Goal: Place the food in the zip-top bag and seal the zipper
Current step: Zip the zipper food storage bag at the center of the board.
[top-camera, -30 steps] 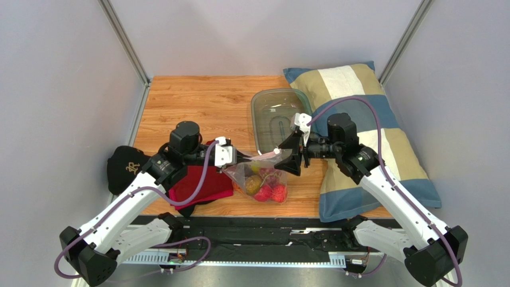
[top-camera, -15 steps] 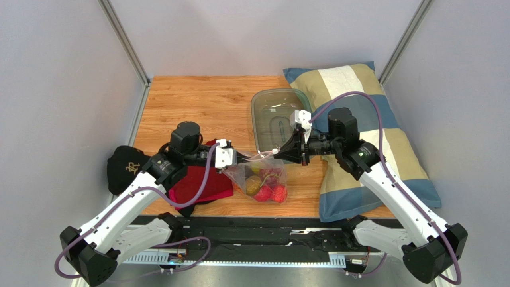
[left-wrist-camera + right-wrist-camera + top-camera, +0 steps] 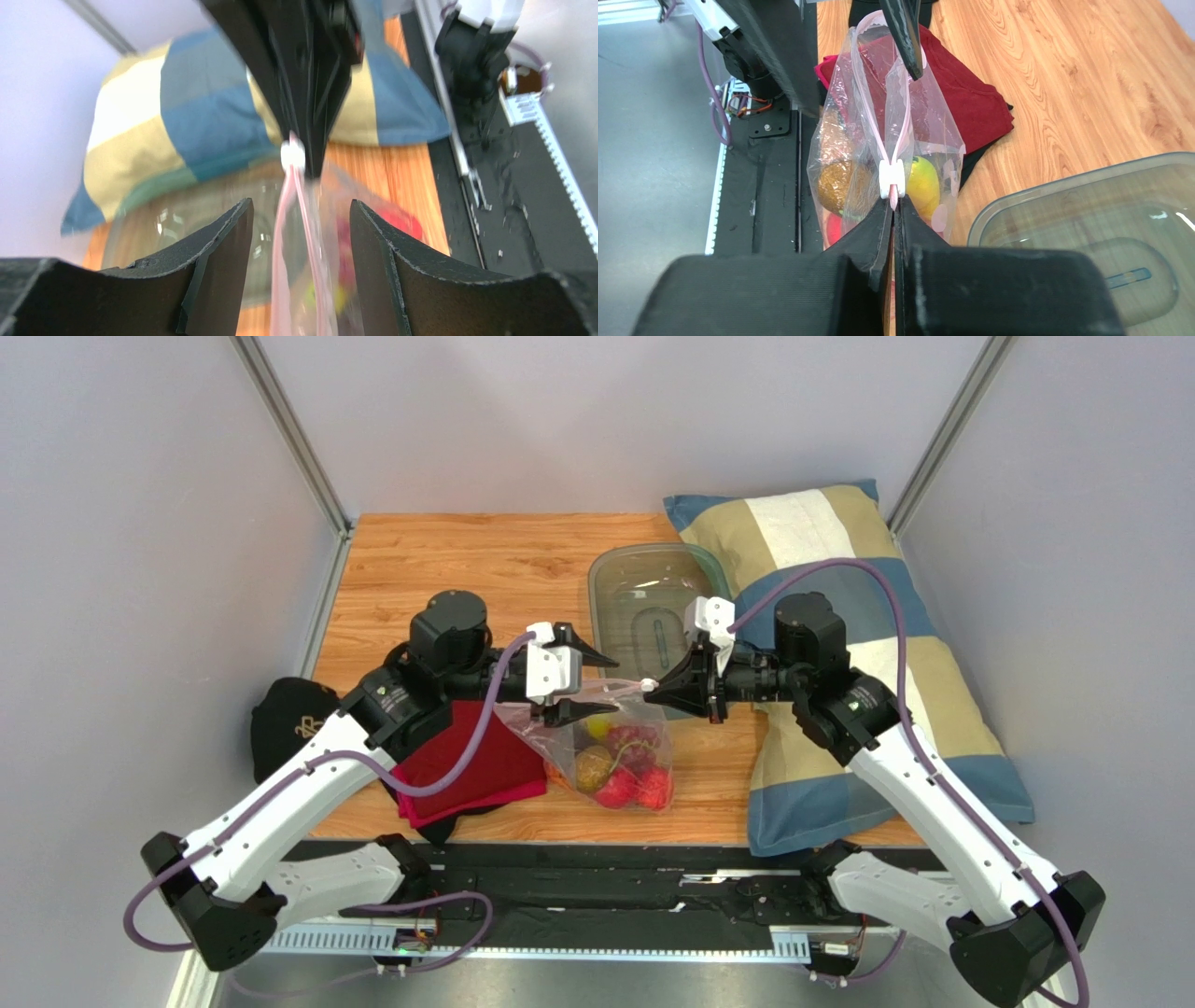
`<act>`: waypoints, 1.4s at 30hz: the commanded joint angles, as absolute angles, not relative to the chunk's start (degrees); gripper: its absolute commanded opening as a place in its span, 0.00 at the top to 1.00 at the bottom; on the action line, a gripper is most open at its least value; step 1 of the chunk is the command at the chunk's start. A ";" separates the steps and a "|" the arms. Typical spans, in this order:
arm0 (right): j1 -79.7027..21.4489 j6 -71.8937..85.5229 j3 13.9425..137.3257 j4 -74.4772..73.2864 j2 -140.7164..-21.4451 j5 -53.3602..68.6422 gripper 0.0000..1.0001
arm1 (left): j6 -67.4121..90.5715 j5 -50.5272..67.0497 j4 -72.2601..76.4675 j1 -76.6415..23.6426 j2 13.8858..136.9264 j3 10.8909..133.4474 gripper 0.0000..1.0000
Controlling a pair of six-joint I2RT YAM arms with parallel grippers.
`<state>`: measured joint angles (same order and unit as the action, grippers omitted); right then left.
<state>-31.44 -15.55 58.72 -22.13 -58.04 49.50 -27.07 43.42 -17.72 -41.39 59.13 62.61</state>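
The zip-top bag [image 3: 617, 749] hangs just above the table's front middle, with the food [image 3: 629, 781] inside: red, yellow and brownish pieces [image 3: 840, 185]. My right gripper [image 3: 662, 686] is shut on the end of the pink zipper [image 3: 889, 133], just behind its white slider [image 3: 891, 173]. Beyond the slider the two pink strips bow apart. My left gripper [image 3: 582, 682] stands open at the bag's other end. The zipper [image 3: 298, 231] runs between its fingers [image 3: 217, 259] without touching either. In the left wrist view the right gripper [image 3: 309, 150] is straight ahead.
A clear rigid tub [image 3: 657, 609] stands right behind the bag. A striped pillow [image 3: 856, 658] lies along the right side under the right arm. A red cloth [image 3: 470, 763] and a black cap [image 3: 295, 728] lie at the front left.
The right gripper closed on the zipper end by the slider. The left gripper then opened, let go of the bag's mouth and shifted a little up and right.
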 commanded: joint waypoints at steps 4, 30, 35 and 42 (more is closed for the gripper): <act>-32.34 -19.60 60.03 -21.97 -56.52 47.81 1.00 | -24.87 41.22 -19.60 -46.84 65.74 71.80 0.40; -34.36 -21.44 56.87 -21.01 -52.91 44.56 1.00 | -18.81 40.34 -18.63 -49.13 70.93 74.44 0.48; -34.45 -21.71 56.78 -20.83 -53.00 44.65 1.00 | -18.63 40.52 -18.63 -49.13 71.45 74.44 0.56; -34.45 -21.71 56.95 -20.83 -52.91 43.77 1.00 | -19.51 39.73 -20.56 -49.04 71.54 74.36 0.87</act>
